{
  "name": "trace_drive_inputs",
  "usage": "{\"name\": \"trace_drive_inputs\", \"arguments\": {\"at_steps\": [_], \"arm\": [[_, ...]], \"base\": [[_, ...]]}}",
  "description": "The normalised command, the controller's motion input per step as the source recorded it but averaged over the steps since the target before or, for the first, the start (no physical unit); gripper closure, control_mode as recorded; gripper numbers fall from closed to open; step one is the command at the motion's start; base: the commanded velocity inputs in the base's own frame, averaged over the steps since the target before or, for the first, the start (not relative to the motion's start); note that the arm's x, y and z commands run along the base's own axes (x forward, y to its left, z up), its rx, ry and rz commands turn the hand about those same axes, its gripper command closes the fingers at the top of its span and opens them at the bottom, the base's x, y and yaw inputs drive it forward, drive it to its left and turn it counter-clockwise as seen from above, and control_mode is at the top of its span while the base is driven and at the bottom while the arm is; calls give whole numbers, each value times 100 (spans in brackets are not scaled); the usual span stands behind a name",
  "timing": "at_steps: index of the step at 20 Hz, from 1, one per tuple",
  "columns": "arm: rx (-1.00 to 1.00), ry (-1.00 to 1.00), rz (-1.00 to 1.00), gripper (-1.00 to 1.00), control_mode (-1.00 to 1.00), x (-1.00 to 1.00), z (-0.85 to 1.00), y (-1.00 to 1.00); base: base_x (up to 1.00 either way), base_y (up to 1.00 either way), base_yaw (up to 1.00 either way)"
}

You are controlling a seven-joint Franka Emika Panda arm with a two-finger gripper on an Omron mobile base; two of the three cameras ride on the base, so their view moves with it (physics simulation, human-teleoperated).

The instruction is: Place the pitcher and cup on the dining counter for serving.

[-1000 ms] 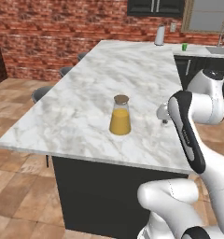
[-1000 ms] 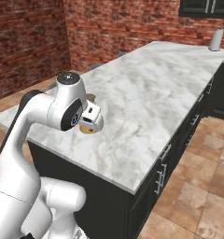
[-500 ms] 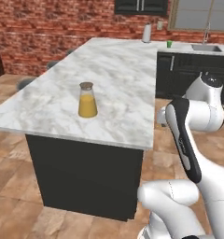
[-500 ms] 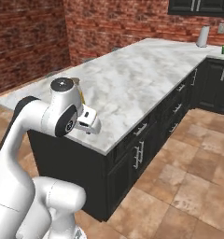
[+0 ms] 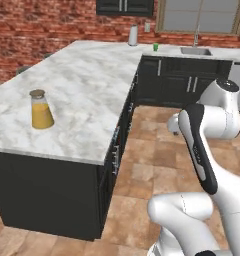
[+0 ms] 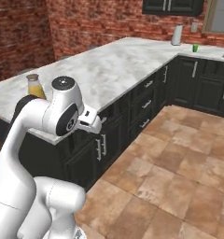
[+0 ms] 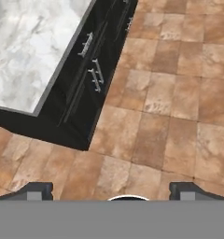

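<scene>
Our fingers [image 7: 112, 190] are spread wide at the bottom of the hand view, holding nothing, over the tiled floor [image 7: 179, 93]. The pitcher [image 5: 40, 109] sits left of frame on the dining surface [image 5: 87, 80]. The cup [image 5: 155, 47] is top centre, near the sink [image 5: 195, 51].

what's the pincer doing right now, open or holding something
Pincer: open, fingertips spread wide over the tiled floor, holding nothing.
</scene>
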Motion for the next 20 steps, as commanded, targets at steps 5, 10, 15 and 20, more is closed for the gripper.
{"name": "trace_drive_inputs", "arguments": {"at_steps": [5, 10, 15, 20], "arm": [[0, 0, 0, -100, 100, 0, 0, 0], [0, 0, 0, -100, 100, 0, 0, 0], [0, 0, 0, -100, 100, 0, 0, 0], [0, 0, 0, -100, 100, 0, 0, 0]], "base": [[77, -100, -5], [100, -83, -9], [100, -32, -14], [100, -20, -12]]}}
